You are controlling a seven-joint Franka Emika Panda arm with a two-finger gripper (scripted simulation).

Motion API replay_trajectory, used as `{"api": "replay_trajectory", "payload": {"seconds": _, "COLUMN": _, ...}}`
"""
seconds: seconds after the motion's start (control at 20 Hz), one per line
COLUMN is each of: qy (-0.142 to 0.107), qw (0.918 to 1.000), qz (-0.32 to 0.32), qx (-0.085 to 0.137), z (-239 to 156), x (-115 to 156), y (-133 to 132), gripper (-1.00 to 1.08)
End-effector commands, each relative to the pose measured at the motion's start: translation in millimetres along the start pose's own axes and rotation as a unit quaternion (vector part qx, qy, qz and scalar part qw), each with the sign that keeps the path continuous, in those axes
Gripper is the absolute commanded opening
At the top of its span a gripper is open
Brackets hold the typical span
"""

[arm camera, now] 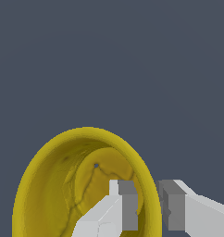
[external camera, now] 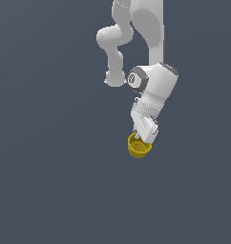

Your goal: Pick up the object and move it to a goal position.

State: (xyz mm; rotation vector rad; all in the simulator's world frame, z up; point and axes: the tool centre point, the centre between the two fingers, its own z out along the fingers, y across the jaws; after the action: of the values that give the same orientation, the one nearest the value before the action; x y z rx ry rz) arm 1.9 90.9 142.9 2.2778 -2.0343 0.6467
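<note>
- The yellow cup point(external camera: 139, 147) is at the tip of the arm, directly under the white gripper point(external camera: 142, 139). In the exterior view it is a little below the middle of the picture and to that view's right.
- Around the cup there is only an even dark grey background point(external camera: 50, 167). No edge, corner or shadow of a table shows, so I cannot tell if the cup hangs in the air or rests on something.
- In the wrist view the cup point(arm camera: 44, 185) is seen from its open side: a round yellow rim, a darker hollow inside with some thin dark lines on the bottom. The cup holds nothing except one finger of the gripper.
- The gripper point(arm camera: 146, 208) takes the cup by its wall. One finger point(arm camera: 125, 206) is inside the hollow and the other finger point(arm camera: 176, 206) is outside, with the rim between them. The pads seem to press on the wall from both sides, so I judge that the gripper is clenched on the cup.
- The cup looks tilted against the gripper, not square to it, so the hold on the thin rim may be not very firm.
- How far the task is: the grasp seems done, and probably the lift too, though the plain background does not prove it.
- No goal mark is visible in either view. What is left, as I judge, is to carry the cup to the goal position, and I cannot say how near that is.
</note>
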Motion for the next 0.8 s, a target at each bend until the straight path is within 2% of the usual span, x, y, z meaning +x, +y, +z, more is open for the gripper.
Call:
{"api": "replay_trajectory", "payload": {"seconds": 0.0, "qy": 0.0, "qw": 1.0, "qz": 0.001, "qx": 0.001, "z": -21.4, "x": 7.3, "y": -15.6, "gripper": -1.0}}
{"api": "replay_trajectory", "payload": {"seconds": 0.45, "qy": 0.001, "qw": 1.0, "qz": 0.0, "qx": 0.002, "z": -92.8, "x": 31.1, "y": -69.4, "gripper": -1.0}}
{"api": "replay_trajectory", "payload": {"seconds": 0.75, "qy": 0.0, "qw": 1.0, "qz": 0.0, "qx": 0.002, "z": -122.2, "x": 39.9, "y": -93.3, "gripper": -1.0}}
